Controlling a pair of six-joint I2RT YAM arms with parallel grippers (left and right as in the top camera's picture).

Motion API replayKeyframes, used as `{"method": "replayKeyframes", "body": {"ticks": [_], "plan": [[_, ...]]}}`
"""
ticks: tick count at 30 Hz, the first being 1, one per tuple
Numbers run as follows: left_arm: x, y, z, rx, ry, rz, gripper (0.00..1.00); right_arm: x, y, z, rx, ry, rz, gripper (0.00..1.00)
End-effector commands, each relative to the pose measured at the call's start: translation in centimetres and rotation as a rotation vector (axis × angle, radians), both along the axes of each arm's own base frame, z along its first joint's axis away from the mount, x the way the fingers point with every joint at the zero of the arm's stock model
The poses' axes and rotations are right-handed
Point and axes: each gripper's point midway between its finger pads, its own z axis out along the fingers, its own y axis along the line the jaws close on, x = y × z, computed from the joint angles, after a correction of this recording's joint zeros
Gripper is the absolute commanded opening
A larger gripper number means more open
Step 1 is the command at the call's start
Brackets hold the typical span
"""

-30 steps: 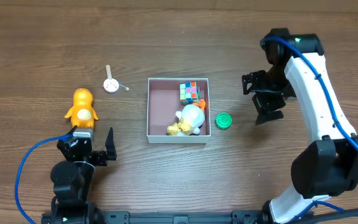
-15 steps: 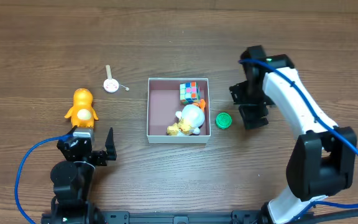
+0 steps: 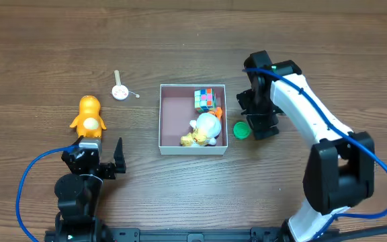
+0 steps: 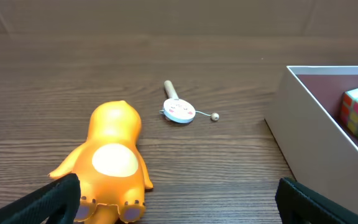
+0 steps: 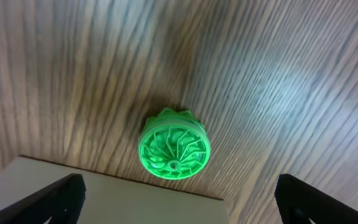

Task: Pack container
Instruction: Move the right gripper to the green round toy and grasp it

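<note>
**Q:** Container location?
**A:** I read the container (image 3: 180, 115) mid-table, between both arms.
**Q:** Hand state?
**A:** Right gripper (image 5: 179, 190) released, jaws wide over the green disc (image 5: 174, 144) just right of its wall. Left gripper (image 4: 179, 199) released, orange figure (image 4: 110, 158) just beyond it.

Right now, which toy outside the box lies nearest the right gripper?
The green ribbed disc, just off the container's right wall, beneath the right gripper. The orange figure and white drum rattle lie far left of the container.
</note>
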Motion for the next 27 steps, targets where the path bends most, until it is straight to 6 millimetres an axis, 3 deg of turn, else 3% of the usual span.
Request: {"method": "replayKeyframes", "body": {"ticks": [1, 4, 14, 27], "plan": [[0.0, 0.3, -0.1, 0.02, 0.0, 0.007, 1.0, 0.0, 0.3, -1.0, 0.01, 0.021, -0.024, 1.0], [0.0, 0.3, -0.1, 0.02, 0.0, 0.007, 1.0, -0.3, 0.7, -2.2, 0.023, 0.064, -0.026, 1.0], [0.0, 0.3, -0.1, 0.02, 0.0, 0.007, 1.0, 0.1, 1.1, -3.0, 0.044, 0.045, -0.052, 1.0], [0.0, 0.3, -0.1, 0.02, 0.0, 0.007, 1.0, -1.7, 0.6, -6.3, 0.042, 0.067, -0.05, 1.0]]}}
